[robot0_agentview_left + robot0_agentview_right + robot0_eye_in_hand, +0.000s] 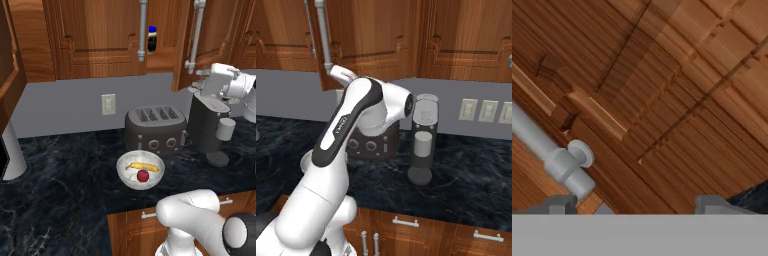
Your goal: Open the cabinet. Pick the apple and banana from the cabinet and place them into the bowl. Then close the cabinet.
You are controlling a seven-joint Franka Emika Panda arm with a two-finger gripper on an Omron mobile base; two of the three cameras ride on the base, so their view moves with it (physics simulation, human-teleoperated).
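The reddish-brown cabinet (95, 35) has its right door (217, 30) swung out, and its left door looks shut. On the counter, the white bowl (122, 175) holds the yellow banana (142, 166) and the dark-red apple (143, 175). My gripper (199, 82) is up at the lower end of the open door's silver bar handle (196, 37). In the hand view the gripper (634, 205) is open, its fingertips (559, 204) wide apart. The handle (554, 152) ends just inside the left tip, in front of the door's wood.
A dark toaster (155, 127) stands right behind the bowl, with a dark coffee machine (210, 125) to its right under the open door. A dark bottle (152, 39) stands on the cabinet shelf. Wall outlets (488, 111) are at the right, and a white cylinder (12, 155) is on the left.
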